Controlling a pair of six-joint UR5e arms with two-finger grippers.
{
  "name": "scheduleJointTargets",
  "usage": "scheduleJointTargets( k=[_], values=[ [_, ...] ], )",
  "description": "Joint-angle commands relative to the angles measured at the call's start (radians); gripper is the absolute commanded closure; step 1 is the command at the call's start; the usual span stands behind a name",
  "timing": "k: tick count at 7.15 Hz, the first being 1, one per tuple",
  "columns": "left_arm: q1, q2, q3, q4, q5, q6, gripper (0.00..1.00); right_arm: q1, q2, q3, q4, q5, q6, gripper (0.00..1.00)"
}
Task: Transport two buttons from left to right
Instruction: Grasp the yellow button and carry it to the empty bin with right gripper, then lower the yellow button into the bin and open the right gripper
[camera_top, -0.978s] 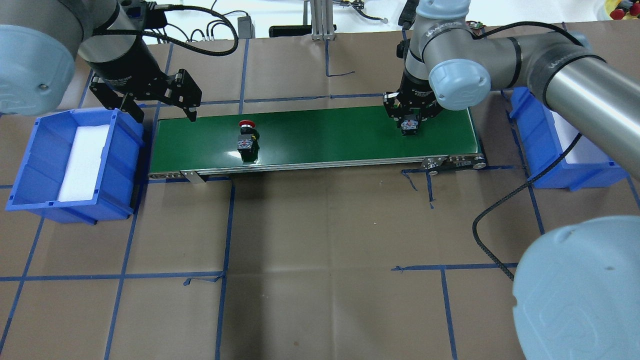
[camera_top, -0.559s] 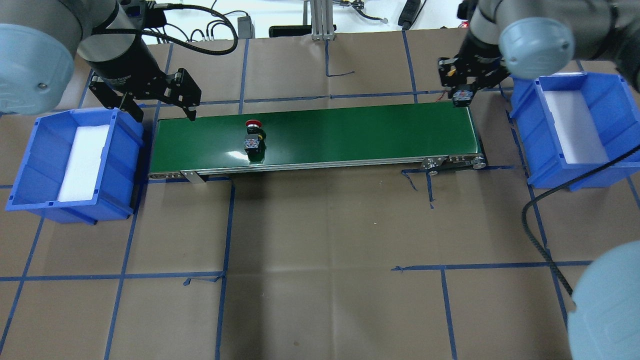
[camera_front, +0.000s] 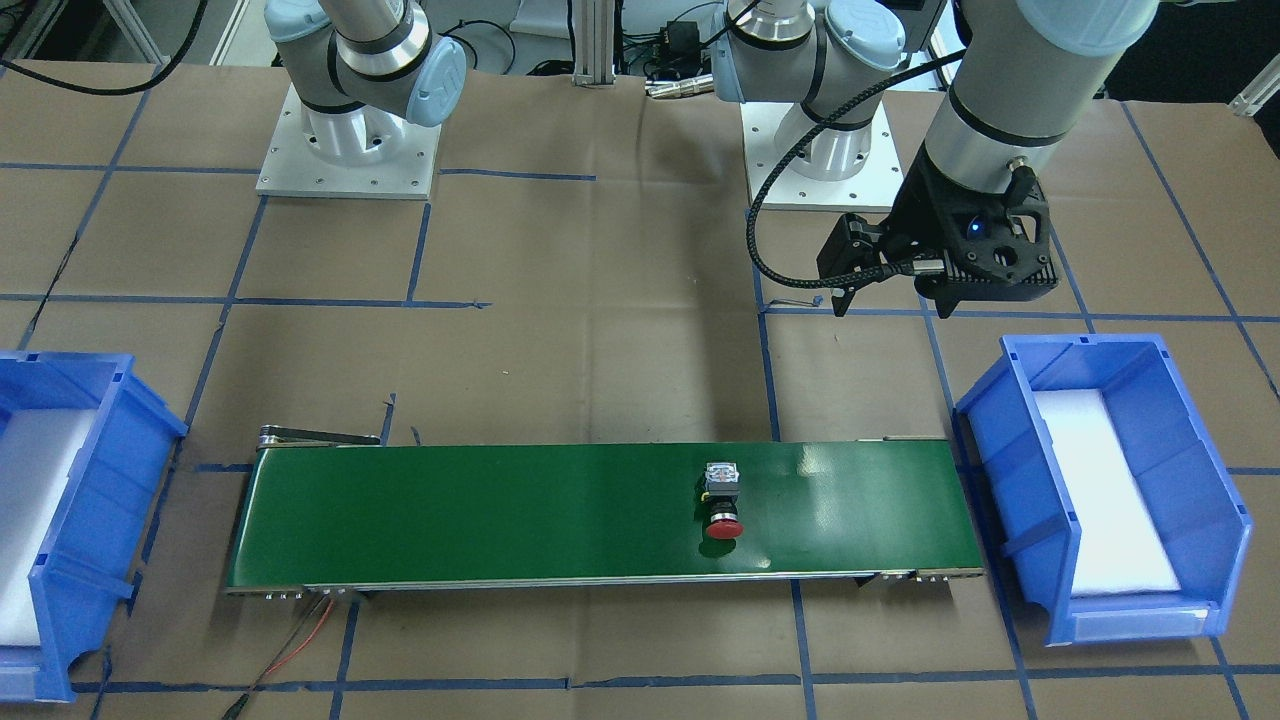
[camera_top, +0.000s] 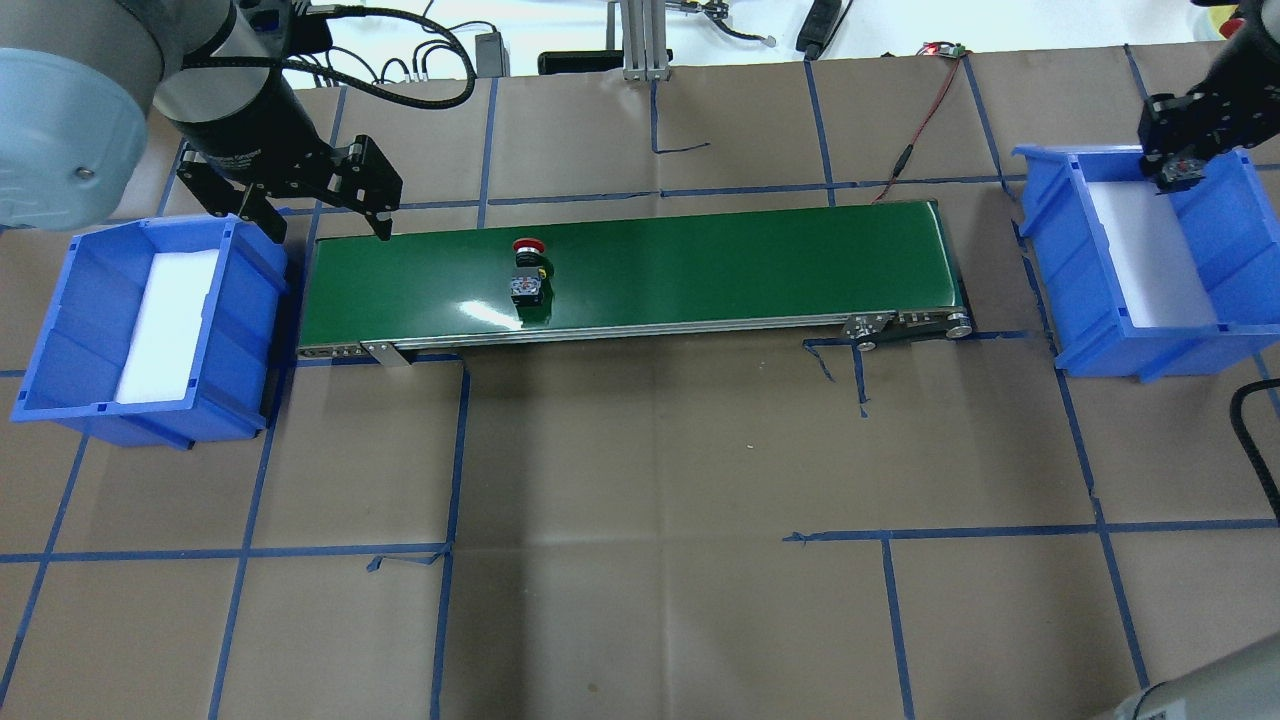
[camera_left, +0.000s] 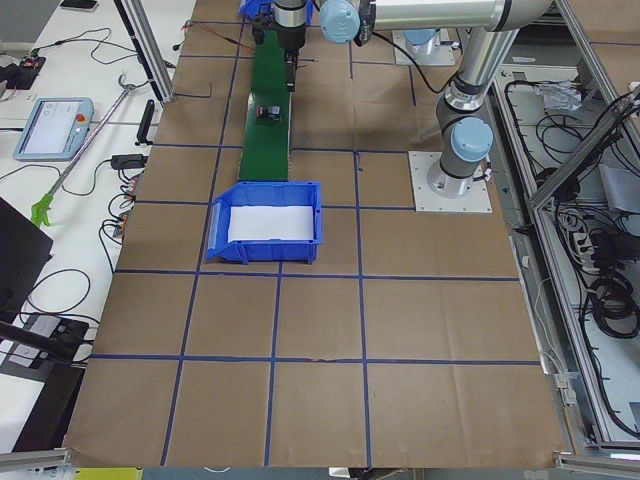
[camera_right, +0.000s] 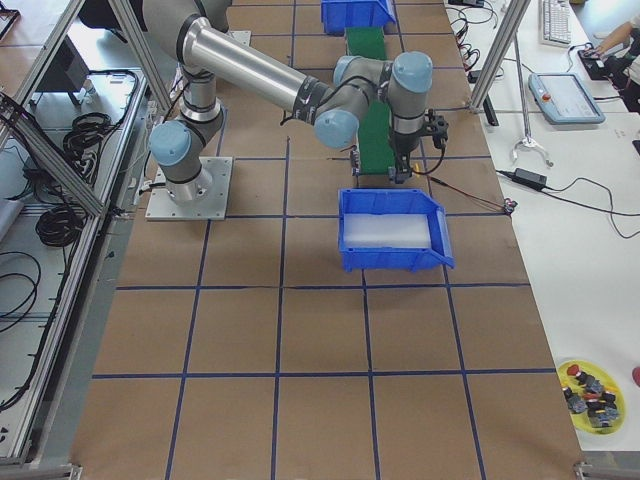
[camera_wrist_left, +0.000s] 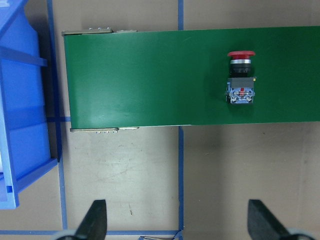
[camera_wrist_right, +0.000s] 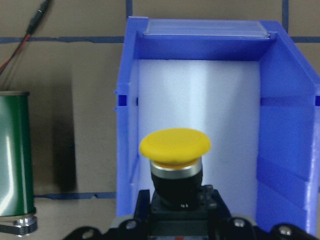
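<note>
1. Button, yellow-capped (camera_wrist_right: 174, 145). Clamped by its black boxy body in the right hand (camera_top: 1182, 162), with the cap standing clear of the fingers. It hangs above the far part of the right blue bin (camera_top: 1055, 260) and has not been released. Judged rigid and light, so it should take a short drop without harm.
2. Bin liner, white foam (camera_top: 1145, 260). Covers the floor of the right bin, directly under the held button. Probably soft enough to cushion a landing.
3. Conveyor belt, green (camera_top: 700, 260). Runs along the worktop between the two bins, with its right end near the right bin.
4. Button, red-capped (camera_top: 527, 270). Lies on its side on the left half of the belt. The cap points to the belt's far edge and the terminal end points to the robot. Judged hard plastic, light, with a smooth domed cap likely to slip. The flat sides of the square body look the best place to grip.
5. Left hand (camera_top: 331, 232). Fingers spread wide and holding nothing. It hovers over the left end of the belt, well apart from the red button.
6. Left blue bin (camera_top: 255, 330). Foam-lined, with no button seen inside.
</note>
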Motion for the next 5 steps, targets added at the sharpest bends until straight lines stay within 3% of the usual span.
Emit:
scheduleJointTargets(
  k=[1,2,4,5],
  values=[
    [0.001,-0.001,0.003,0.001,0.000,0.000,0.00,-0.039,0.058,0.009,-0.006,-0.007,-0.115,0.94],
    [0.001,-0.001,0.005,0.001,0.000,0.000,0.00,-0.047,0.071,0.053,-0.008,-0.005,-0.117,0.94],
    [0.001,-0.001,0.005,0.000,0.000,-0.001,0.00,-0.073,0.063,0.174,-0.141,-0.040,-0.154,0.95],
    [0.001,-0.001,0.005,0.001,0.000,0.000,0.00,-0.079,0.066,0.201,-0.152,-0.045,-0.162,0.95]
  ],
)
